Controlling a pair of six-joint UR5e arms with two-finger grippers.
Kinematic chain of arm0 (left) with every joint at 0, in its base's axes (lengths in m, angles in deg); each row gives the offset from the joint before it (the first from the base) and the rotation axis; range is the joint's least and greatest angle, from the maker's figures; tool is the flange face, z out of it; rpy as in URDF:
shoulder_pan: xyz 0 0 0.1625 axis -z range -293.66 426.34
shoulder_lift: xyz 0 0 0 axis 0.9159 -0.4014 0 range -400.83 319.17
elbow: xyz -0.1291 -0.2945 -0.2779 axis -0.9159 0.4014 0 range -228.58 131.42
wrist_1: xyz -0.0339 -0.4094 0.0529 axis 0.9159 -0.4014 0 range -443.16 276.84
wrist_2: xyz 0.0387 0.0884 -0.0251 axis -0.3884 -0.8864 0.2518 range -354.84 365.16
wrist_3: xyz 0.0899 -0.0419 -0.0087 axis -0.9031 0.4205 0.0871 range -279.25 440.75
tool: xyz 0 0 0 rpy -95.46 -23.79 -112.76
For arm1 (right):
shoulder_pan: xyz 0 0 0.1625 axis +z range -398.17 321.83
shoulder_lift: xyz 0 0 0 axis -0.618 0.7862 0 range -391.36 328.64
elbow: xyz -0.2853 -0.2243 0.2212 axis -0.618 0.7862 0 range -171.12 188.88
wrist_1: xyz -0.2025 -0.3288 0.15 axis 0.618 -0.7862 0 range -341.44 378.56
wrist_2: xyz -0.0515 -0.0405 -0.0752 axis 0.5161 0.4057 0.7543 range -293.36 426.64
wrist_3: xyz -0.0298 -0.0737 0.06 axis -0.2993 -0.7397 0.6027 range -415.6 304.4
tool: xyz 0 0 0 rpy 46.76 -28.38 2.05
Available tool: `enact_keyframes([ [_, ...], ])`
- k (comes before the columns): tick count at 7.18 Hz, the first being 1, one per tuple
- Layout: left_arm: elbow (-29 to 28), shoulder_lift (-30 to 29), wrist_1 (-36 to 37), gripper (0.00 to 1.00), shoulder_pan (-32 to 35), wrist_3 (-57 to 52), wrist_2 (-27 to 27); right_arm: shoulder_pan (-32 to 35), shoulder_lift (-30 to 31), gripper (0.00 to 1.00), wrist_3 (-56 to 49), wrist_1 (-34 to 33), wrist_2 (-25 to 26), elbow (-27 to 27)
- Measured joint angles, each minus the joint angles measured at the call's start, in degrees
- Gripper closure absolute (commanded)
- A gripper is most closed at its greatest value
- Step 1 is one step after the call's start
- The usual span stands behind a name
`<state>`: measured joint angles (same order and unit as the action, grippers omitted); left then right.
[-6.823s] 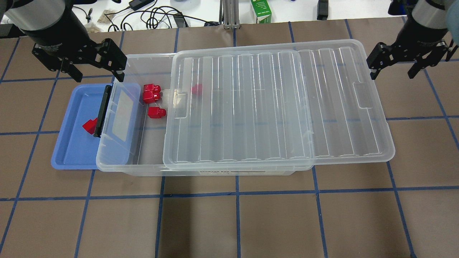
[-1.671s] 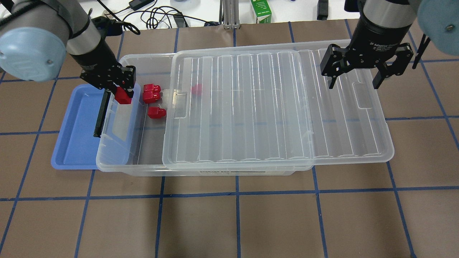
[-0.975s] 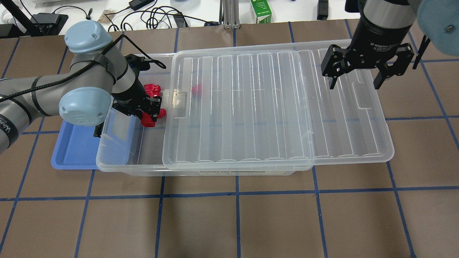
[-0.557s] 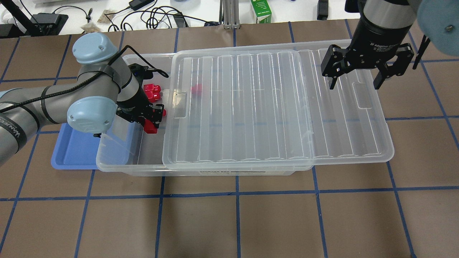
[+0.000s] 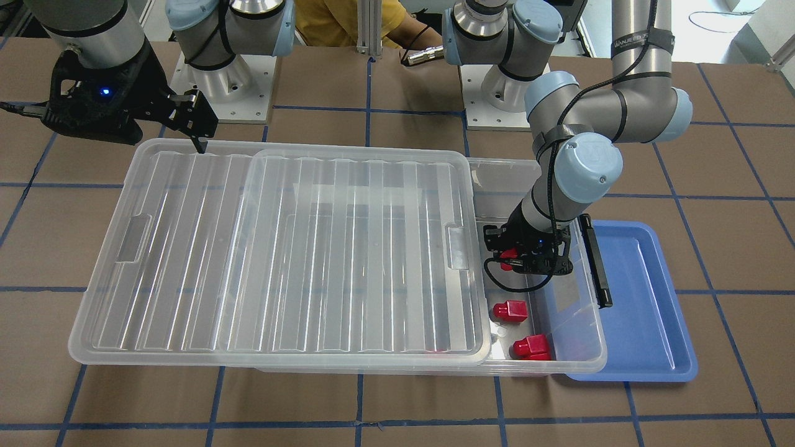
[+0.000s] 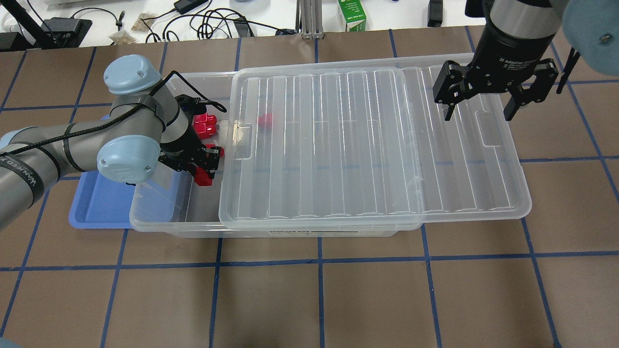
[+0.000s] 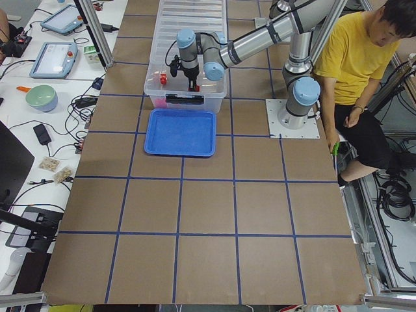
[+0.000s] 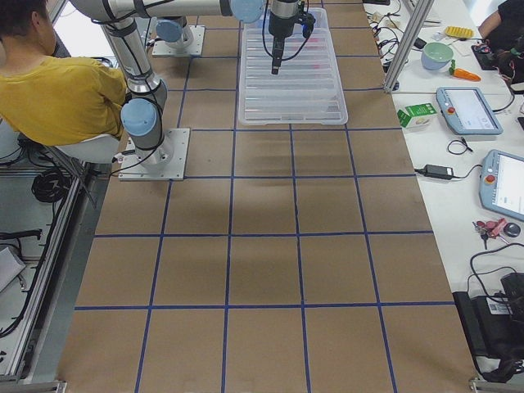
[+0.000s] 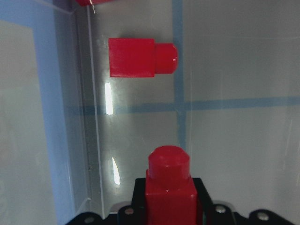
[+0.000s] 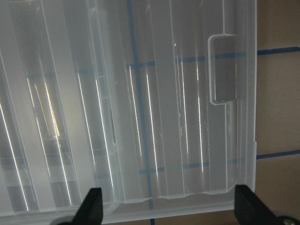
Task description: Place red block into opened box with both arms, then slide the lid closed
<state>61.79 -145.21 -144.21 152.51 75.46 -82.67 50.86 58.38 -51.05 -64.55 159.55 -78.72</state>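
Observation:
My left gripper (image 6: 202, 170) is shut on a red block (image 6: 205, 178), stub end down, inside the open left end of the clear box (image 6: 159, 223). The wrist view shows this red block (image 9: 168, 187) just above the box floor, with another block (image 9: 140, 57) lying beyond it. More red blocks (image 6: 205, 124) lie near the far wall, and one (image 6: 265, 120) shows faintly under the lid. The ribbed lid (image 6: 338, 145) rests on the box, shifted right. My right gripper (image 6: 478, 113) hangs open over the lid's right end, its fingers (image 10: 93, 206) straddling the edge near the recess (image 10: 222, 75).
A blue tray (image 6: 99, 205) lies under the box's left end, next to the black latch bar (image 5: 596, 261). Cables and a green carton (image 6: 352, 14) sit beyond the table's far edge. A person in a yellow shirt (image 7: 354, 58) sits behind the robot bases.
My left gripper took a red block from the blue tray, carried it over the box's end wall and lowered it inside. My right gripper moved over the lid's right end, then stayed still.

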Motion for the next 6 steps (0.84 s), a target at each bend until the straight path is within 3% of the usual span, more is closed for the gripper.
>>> enact_keyframes([
  [6,0.2,-2.88,0.62,1.0,-0.07,0.45,0.04,0.0,0.0,0.0,-0.18,0.05,-0.02,-0.03],
])
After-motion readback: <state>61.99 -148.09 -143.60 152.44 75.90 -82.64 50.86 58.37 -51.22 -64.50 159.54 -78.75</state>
